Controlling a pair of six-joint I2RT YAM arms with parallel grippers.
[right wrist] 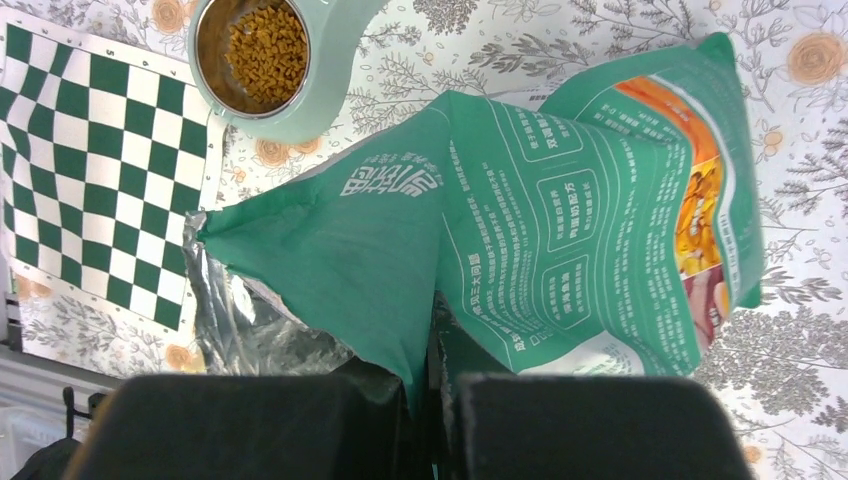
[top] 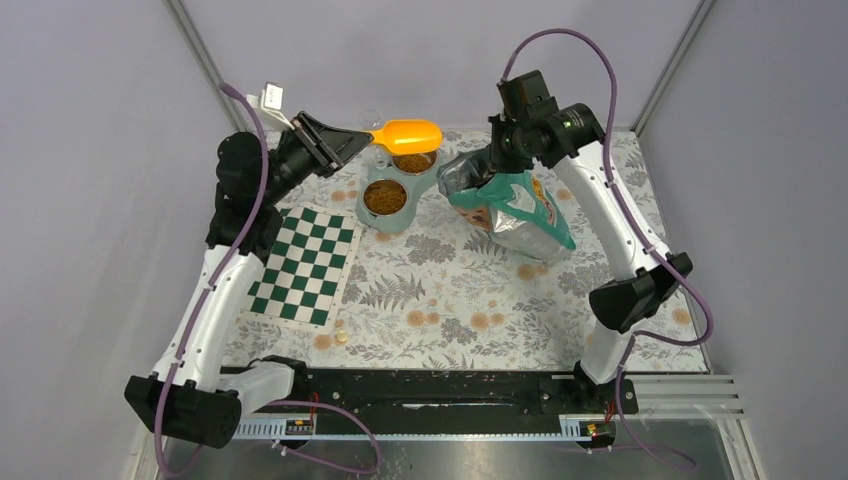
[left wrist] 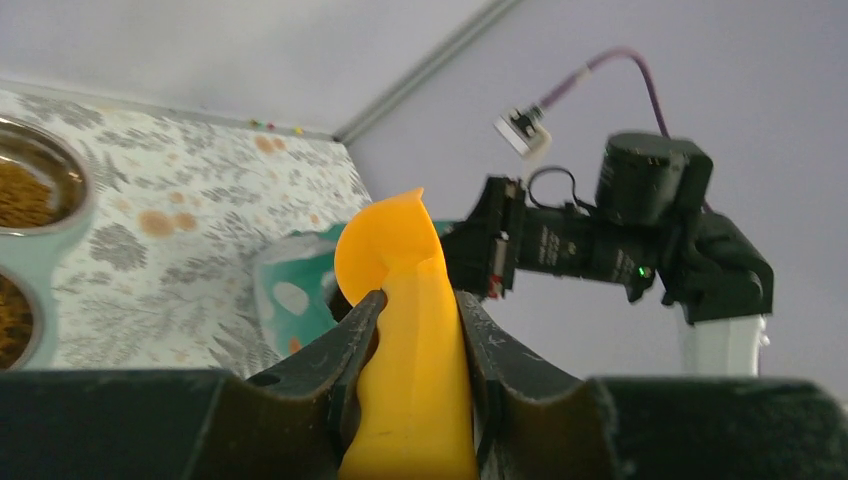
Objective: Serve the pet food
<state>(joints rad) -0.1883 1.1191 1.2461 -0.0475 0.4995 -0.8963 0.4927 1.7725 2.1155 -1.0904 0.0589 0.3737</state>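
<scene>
A: Where was the pet food at that moment?

B: Some kibble (top: 385,197) lay in both steel bowls of the pale green feeder (top: 362,185) at the far side of the desk (top: 440,290). The rest, I judged, was inside the teal pouch (right wrist: 560,230), just right of the feeder. It leaned with its open mouth, silver lining showing, toward the bowls.

A: And the jaws?

B: The right jaws pinched the pouch's upper edge beside the opening. The left jaws were clamped on the handle of the orange scoop (left wrist: 410,330), held over the far bowl.

A: How would the pouch handle?

B: Probably as soft, slick film. It sagged from the pinch, and its load would shift. A hold on the doubled top seam seemed safest. The pellets looked light and loose, likely to scatter.
</scene>
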